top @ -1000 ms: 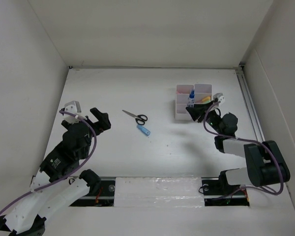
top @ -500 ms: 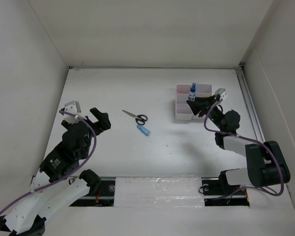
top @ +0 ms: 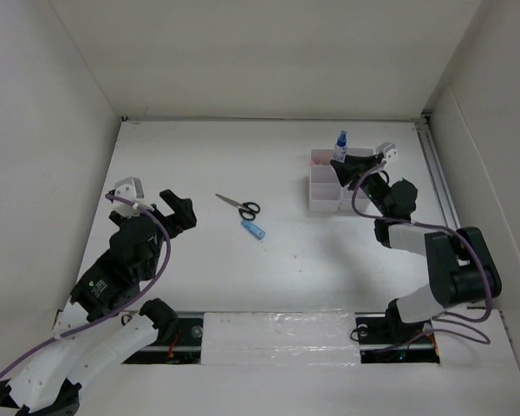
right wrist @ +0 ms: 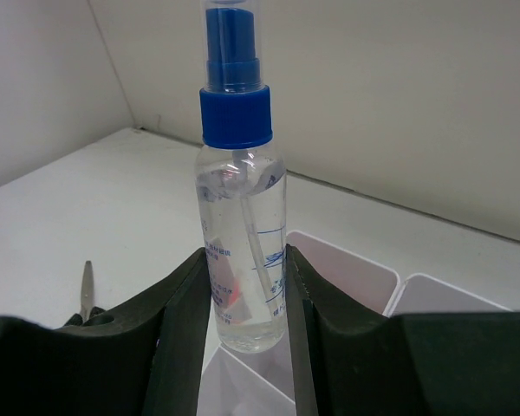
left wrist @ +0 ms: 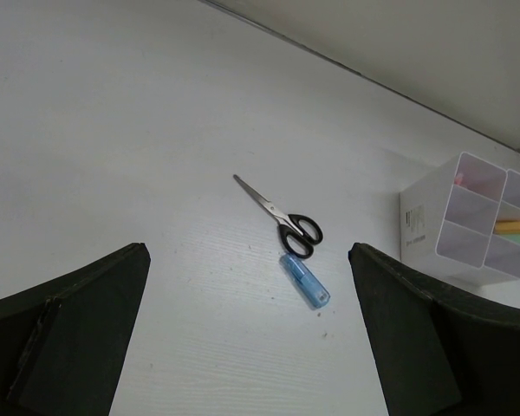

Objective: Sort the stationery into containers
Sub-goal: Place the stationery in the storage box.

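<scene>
White six-cell plastic organiser, upper right: orange marker filed. Your right end effector grips clear blue-capped bottle above it. Outstanding, mid-bench: black-handled scissors, short blue tube. Left end effector spread, empty.

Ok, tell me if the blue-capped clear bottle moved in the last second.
Yes: the blue-capped clear bottle moved toward the back wall along the white plastic organiser.

Bright even light, soft shadows, sharp
</scene>
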### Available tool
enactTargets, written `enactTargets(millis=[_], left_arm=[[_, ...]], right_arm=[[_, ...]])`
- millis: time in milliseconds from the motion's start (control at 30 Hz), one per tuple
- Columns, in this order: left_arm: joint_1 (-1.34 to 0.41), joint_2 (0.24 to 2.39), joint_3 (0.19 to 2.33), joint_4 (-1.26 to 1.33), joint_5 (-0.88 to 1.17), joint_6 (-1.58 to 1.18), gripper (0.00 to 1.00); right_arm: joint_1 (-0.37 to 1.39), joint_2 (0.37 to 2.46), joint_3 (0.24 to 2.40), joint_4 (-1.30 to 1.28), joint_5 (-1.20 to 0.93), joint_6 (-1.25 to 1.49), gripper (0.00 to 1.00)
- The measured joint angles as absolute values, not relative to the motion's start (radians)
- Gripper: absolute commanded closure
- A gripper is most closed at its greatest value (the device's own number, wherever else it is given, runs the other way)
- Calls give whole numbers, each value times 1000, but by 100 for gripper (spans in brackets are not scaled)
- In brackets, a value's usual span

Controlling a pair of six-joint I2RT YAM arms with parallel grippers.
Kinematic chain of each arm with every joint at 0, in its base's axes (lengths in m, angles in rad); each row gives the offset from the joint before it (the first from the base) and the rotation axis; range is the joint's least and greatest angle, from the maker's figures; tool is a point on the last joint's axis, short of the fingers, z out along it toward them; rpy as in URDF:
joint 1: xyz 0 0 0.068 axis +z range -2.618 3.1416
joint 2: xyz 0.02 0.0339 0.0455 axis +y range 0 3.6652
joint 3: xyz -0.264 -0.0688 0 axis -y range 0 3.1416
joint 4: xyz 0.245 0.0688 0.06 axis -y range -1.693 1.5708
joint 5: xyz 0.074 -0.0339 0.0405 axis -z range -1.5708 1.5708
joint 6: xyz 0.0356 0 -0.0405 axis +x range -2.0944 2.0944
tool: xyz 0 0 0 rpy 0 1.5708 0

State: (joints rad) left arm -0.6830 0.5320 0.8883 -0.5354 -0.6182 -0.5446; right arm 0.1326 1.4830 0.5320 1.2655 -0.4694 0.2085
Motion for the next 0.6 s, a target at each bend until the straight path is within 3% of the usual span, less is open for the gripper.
enactTargets(millis=[367, 600], left_arm=[[-683, 529, 877, -527, -603, -539, 0], [-683, 511, 876, -522, -603, -538, 0]], right_arm=[[133, 1734, 573, 1263, -484, 237, 100], [133, 1768, 581, 1269, -504, 244, 100]])
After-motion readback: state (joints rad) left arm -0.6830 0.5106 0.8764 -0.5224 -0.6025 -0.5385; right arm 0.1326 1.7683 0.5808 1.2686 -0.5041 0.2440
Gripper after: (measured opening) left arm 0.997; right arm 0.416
